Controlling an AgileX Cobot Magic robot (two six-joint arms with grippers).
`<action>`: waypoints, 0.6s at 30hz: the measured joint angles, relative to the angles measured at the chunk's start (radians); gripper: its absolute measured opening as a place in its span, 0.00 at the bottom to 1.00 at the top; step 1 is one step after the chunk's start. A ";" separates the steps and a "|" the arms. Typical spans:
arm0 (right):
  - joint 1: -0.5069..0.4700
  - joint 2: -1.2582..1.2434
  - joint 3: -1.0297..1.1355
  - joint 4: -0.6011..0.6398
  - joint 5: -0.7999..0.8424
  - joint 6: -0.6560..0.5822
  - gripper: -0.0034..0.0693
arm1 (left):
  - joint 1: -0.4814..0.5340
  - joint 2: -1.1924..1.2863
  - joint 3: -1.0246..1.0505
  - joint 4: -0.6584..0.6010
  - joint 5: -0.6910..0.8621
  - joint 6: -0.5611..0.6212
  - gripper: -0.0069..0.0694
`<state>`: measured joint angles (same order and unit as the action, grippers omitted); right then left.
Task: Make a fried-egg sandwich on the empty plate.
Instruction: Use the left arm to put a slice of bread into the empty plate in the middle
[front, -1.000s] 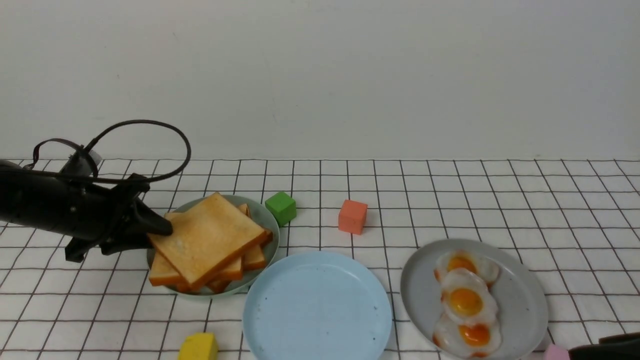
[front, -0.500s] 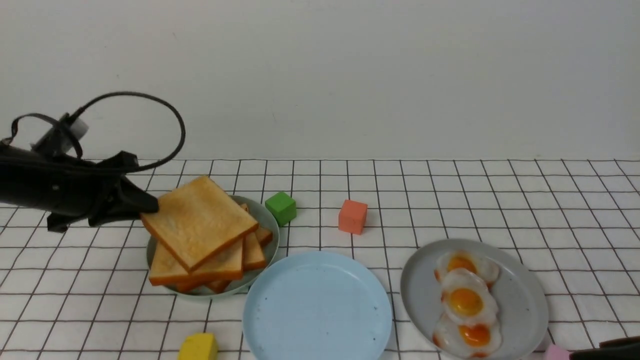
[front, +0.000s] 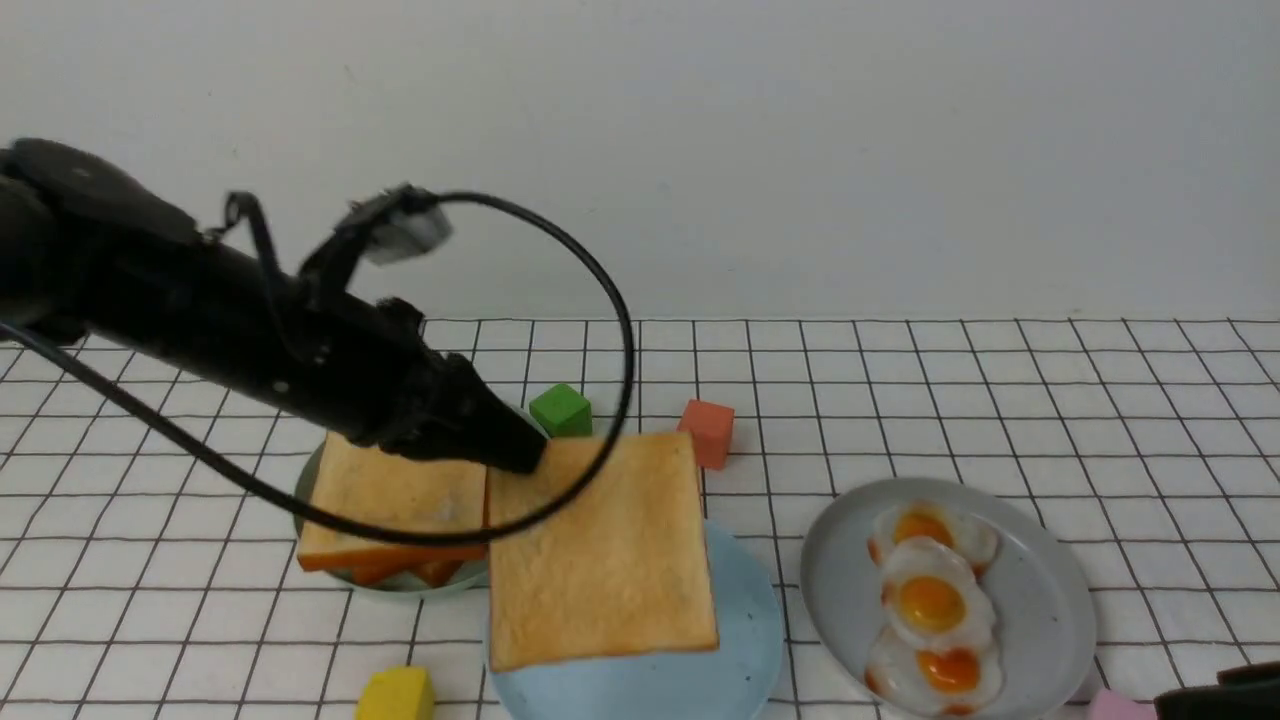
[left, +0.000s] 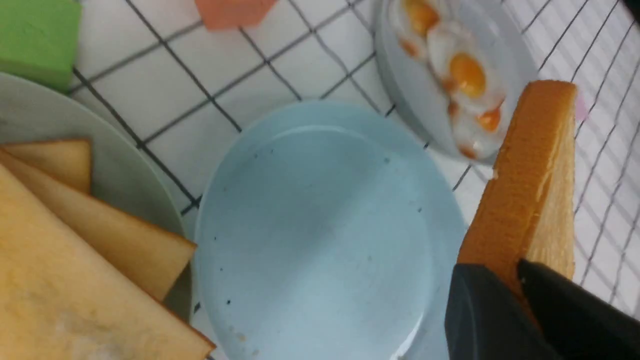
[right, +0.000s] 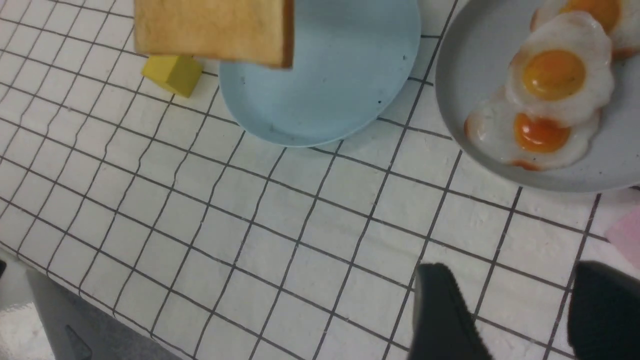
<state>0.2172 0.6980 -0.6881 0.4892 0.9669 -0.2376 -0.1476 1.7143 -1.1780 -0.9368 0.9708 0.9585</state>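
Note:
My left gripper (front: 522, 457) is shut on one corner of a golden toast slice (front: 600, 555). The slice hangs steeply tilted above the empty plate (front: 748, 625), a pale blue one at the front centre. In the left wrist view the fingers (left: 480, 310) pinch the slice's crust edge (left: 530, 180) over the bare plate (left: 320, 225). Three fried eggs (front: 932, 600) lie on a grey plate (front: 1055, 590) to the right. My right gripper (right: 520, 310) stands open and empty over the cloth near that plate. No fried-egg sandwich is in view.
More toast (front: 395, 495) is piled on a sage-green plate (front: 420, 586) at the left. A green cube (front: 560, 410) and an orange cube (front: 712, 425) sit behind the plates. A yellow cube (front: 397, 693) and a pink block (front: 1112, 705) lie by the front edge.
The left arm lifted the top toast slice off the pile and carried it to the right, over the blue plate. The right arm stayed put.

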 joint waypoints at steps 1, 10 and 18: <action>0.000 0.000 0.000 -0.002 -0.001 0.000 0.56 | -0.030 0.019 0.000 0.039 -0.028 -0.023 0.19; 0.000 0.000 0.000 -0.011 -0.001 0.000 0.56 | -0.113 0.152 0.000 0.065 -0.224 -0.100 0.19; 0.000 0.000 0.000 -0.003 -0.001 0.000 0.56 | -0.113 0.182 0.000 0.013 -0.274 -0.106 0.20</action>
<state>0.2172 0.6980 -0.6881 0.4857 0.9655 -0.2376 -0.2605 1.8966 -1.1780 -0.9234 0.6964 0.8529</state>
